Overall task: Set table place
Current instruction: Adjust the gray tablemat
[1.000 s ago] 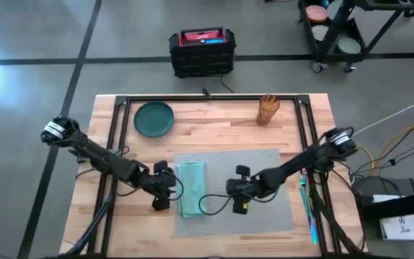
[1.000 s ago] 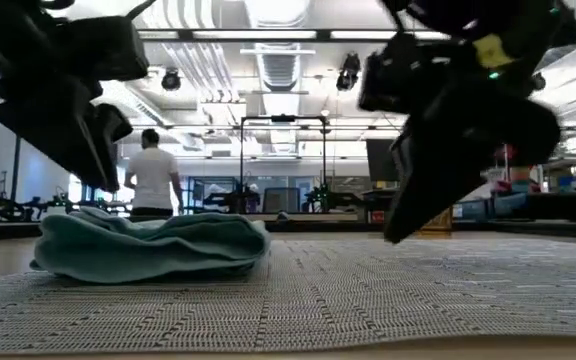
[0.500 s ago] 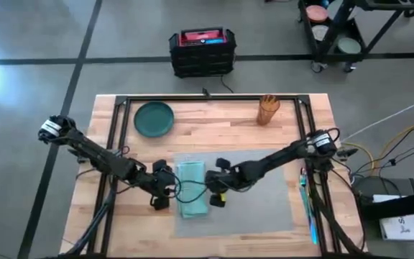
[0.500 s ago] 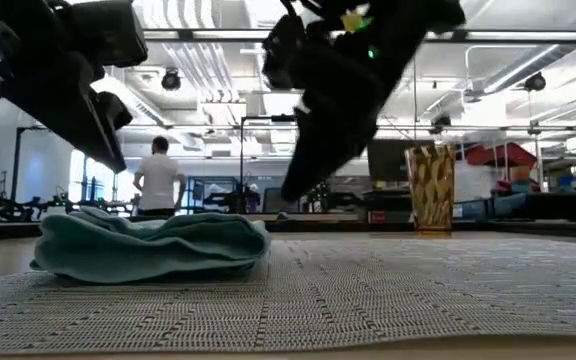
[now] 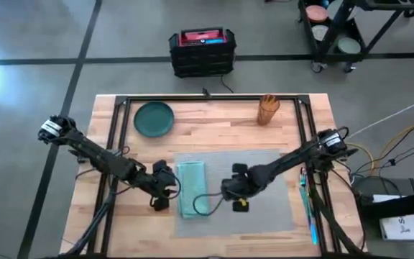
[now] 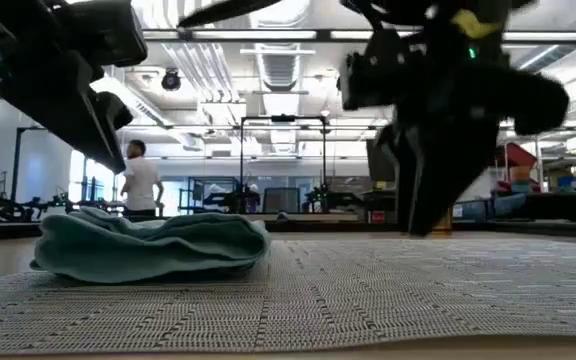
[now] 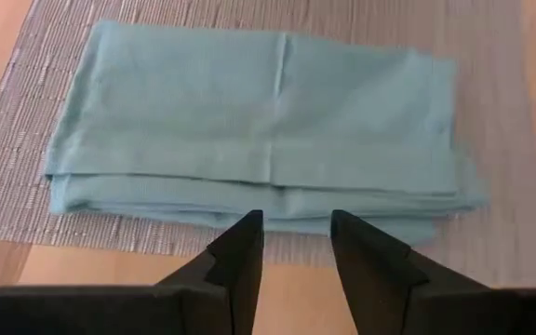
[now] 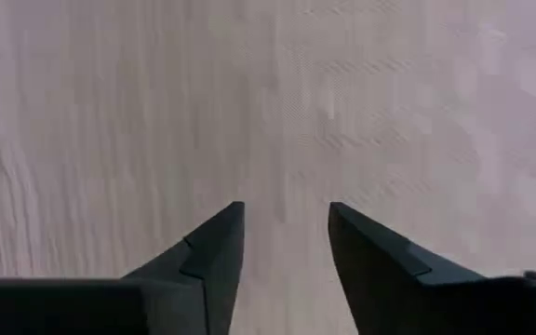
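Behind your table (image 5: 214, 126) the low cam shows an open hall w/ ceiling lights and one person (image 6: 140, 182) standing far back. Light planks, black rail frame; your grey woven placemat (image 5: 257, 194) lies flat on the near-centre part of the tabletop. Teal napkin (image 5: 192, 188) sits folded on the mat's left portion, long edge running front to back. Dark green plate (image 5: 154, 119) is off the mat, on bare wood toward the far left; a brown cup-like holder (image 5: 267, 108) stands far right, well apart from the mat.

Your left gripper (image 5: 161, 196) hovers just beside the mat's left edge, near the napkin; in the left wrist cam its fingers (image 7: 235, 261) are parted w/ a narrow gap, nothing between them, pointing at the napkin's folded edge. Your right gripper (image 5: 237, 197) hangs over the mat's middle, right of the napkin and not touching it; right wrist cam shows its fingers (image 8: 214, 251) also apart, empty, only weave beyond them.
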`<state>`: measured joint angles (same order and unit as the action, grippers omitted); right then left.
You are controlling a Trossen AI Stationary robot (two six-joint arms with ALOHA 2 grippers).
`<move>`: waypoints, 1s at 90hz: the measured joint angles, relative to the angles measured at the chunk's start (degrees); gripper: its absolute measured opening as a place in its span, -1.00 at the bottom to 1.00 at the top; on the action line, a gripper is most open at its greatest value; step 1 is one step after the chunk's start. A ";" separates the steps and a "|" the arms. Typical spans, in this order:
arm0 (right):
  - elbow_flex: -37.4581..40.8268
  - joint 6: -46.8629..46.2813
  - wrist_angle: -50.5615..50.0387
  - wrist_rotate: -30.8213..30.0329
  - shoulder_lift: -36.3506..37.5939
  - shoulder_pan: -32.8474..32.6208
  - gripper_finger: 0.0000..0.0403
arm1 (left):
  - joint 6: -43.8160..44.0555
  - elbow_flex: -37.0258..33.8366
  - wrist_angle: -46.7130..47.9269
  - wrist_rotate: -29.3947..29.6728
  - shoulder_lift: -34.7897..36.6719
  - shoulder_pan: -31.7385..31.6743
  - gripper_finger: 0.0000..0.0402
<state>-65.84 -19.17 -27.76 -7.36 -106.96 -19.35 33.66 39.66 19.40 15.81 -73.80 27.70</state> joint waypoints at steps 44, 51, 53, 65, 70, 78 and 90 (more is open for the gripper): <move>7.96 2.26 21.58 -3.21 -0.05 2.84 -0.48 | -0.29 0.00 -0.11 0.11 0.02 -0.02 -0.43; 8.28 2.92 24.21 -3.28 -0.07 3.83 -0.51 | -0.29 0.00 -0.13 0.11 0.02 -0.02 -0.43; 8.30 3.07 24.96 -3.34 -0.07 4.22 -0.51 | -0.22 0.00 -0.13 0.11 0.02 -0.02 -0.43; 8.37 3.58 28.65 -3.36 -0.07 6.21 -0.55 | -0.08 0.00 -0.13 0.11 0.02 -0.02 -0.43; 7.96 4.11 28.29 -3.36 -0.06 6.78 -0.57 | 0.16 0.00 -0.15 0.11 0.02 -0.02 -0.43; 6.28 5.90 23.73 -3.30 1.04 7.18 -0.61 | 0.38 0.00 -0.22 0.05 0.02 -0.04 -0.43; 2.01 6.86 11.46 -3.26 3.63 7.12 -0.67 | 0.48 -0.04 0.15 -1.89 0.02 0.24 -0.43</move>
<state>-63.83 -12.30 -16.30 -10.62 -103.33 -12.22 34.14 39.62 19.55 13.92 -73.78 27.94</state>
